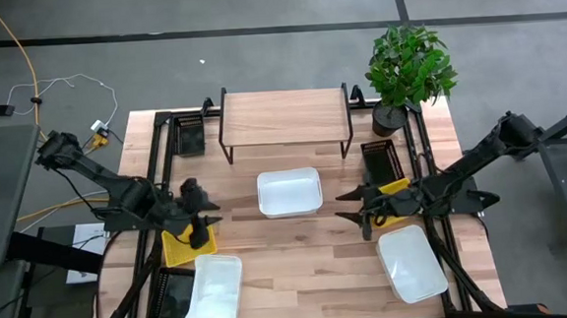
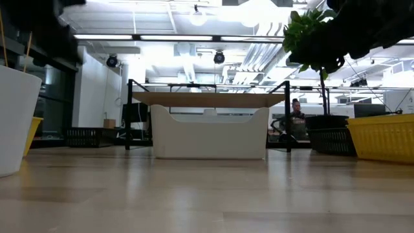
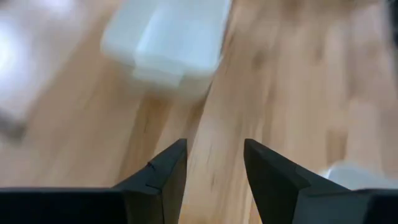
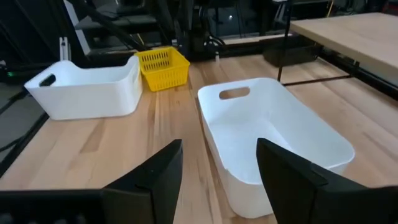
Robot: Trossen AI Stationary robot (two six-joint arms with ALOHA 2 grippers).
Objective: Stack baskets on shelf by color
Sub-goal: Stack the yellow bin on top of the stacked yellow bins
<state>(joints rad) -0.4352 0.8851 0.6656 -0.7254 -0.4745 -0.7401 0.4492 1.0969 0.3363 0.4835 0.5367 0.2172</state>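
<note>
The shelf (image 1: 284,115) stands at the table's far middle, with nothing on its top board. A white basket (image 1: 289,192) rests on its base on the table in front of the shelf. Two more white baskets lie near left (image 1: 215,291) and near right (image 1: 411,262). Under each arm lies a yellow basket, one at the left (image 1: 180,248) and one at the right (image 1: 395,190). My left gripper (image 1: 208,211) hovers open left of the middle basket, and the left wrist view shows nothing between its fingers (image 3: 214,155). My right gripper (image 1: 344,206) hovers open right of that basket (image 4: 273,143), facing it.
Black slotted baskets lie at the far left (image 1: 189,135), at the right by the plant (image 1: 382,158) and at the near left (image 1: 173,289). A potted plant (image 1: 408,67) stands on the far right corner. Bare tabletop lies between the middle basket and the near edge.
</note>
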